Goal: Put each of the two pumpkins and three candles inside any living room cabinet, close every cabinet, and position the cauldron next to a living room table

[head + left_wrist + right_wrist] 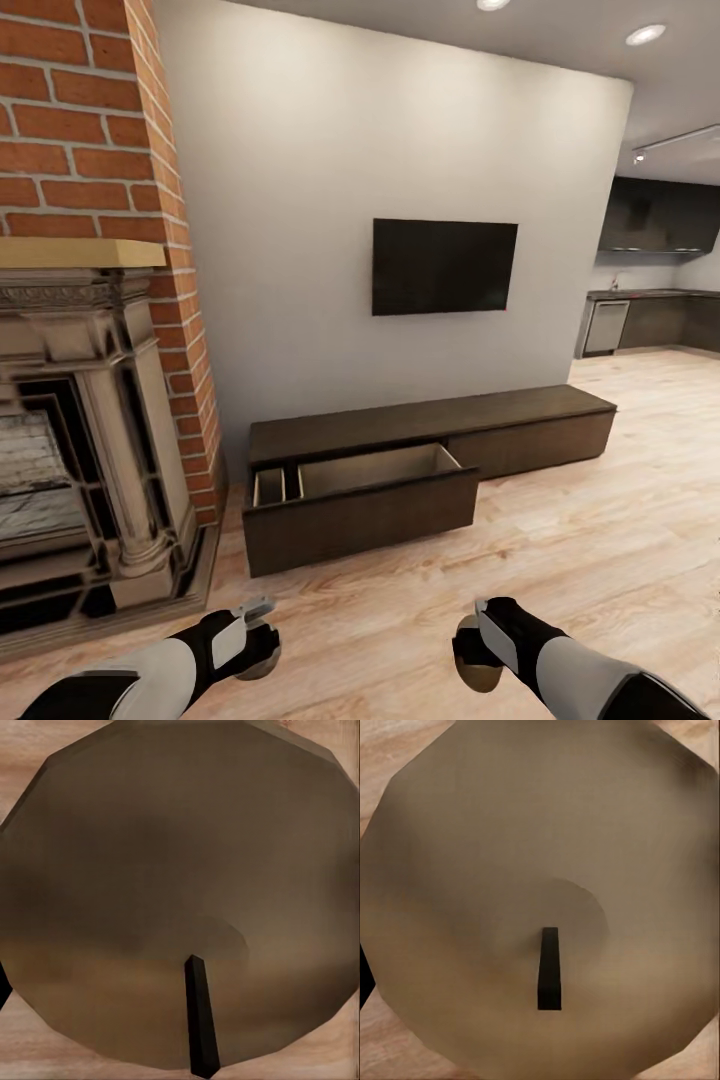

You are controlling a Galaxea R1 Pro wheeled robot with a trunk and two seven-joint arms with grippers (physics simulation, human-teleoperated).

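The long low dark-brown cabinet [430,418] stands against the white wall under the TV, with its left drawer [362,512] pulled out and showing bare compartments. My left gripper [255,640] hangs low over the floor, shut on a candle [264,652]. The right gripper [478,650] is at the same height, shut on another candle [478,668]. Up close in the left wrist view, the tan candle top [180,870] with its black wick [201,1020] is seen. The right wrist view looks onto the paler candle top [540,855] and its wick [550,971]. Both grippers are well short of the drawer.
A brick fireplace [80,420] with a stone surround and raised hearth stands at the left, close to the cabinet's left end. A wall-mounted TV [444,266] hangs above the cabinet. Light wood floor [560,540] stretches right toward the kitchen [650,300].
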